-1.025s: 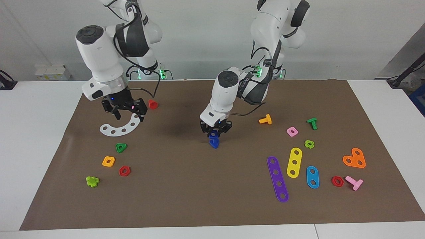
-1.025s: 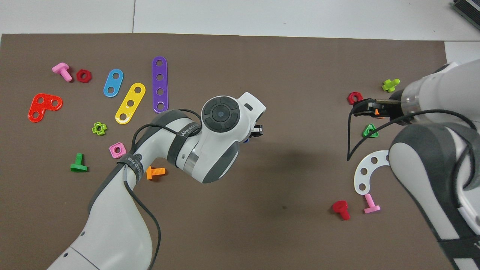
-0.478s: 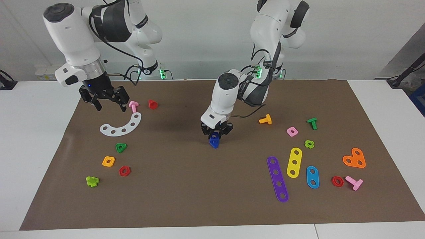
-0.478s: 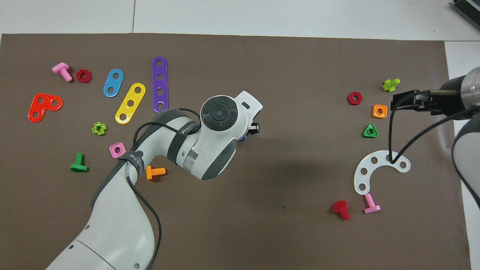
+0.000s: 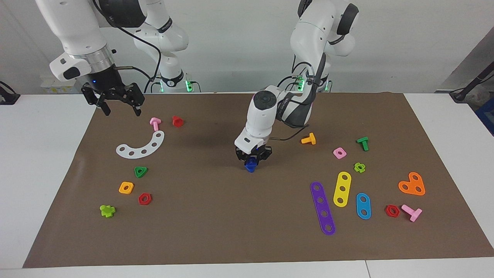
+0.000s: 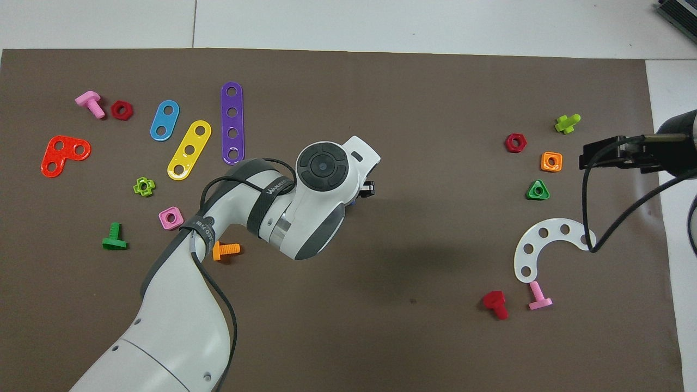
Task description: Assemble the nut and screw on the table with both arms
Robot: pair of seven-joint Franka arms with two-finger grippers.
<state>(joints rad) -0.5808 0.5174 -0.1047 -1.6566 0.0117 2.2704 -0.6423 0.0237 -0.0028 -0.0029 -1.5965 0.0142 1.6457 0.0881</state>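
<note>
The blue screw (image 5: 251, 166) is at the middle of the brown mat (image 5: 216, 216), its head down on or just above the mat. My left gripper (image 5: 252, 157) is shut on its upper part. A blue bit shows between the fingertips; I cannot tell whether it is the nut or the stem. From overhead the left arm's wrist hides the screw except for a blue sliver (image 6: 354, 202). My right gripper (image 5: 122, 113) hangs open and empty over the mat's corner at the right arm's end, and shows in the overhead view beside the orange square nut (image 6: 551, 161).
At the right arm's end lie a white curved strip (image 5: 141, 146), a pink bolt (image 5: 155, 123), a red bolt (image 5: 177, 121) and several nuts. At the left arm's end lie an orange bolt (image 5: 308, 139), a pink nut (image 5: 339, 153) and coloured strips (image 5: 322, 207).
My right gripper has risen from over the white curved strip and pulled back toward the right arm's end, uncovering the pink bolt. The left gripper kept its grip on the screw and moved down a little.
</note>
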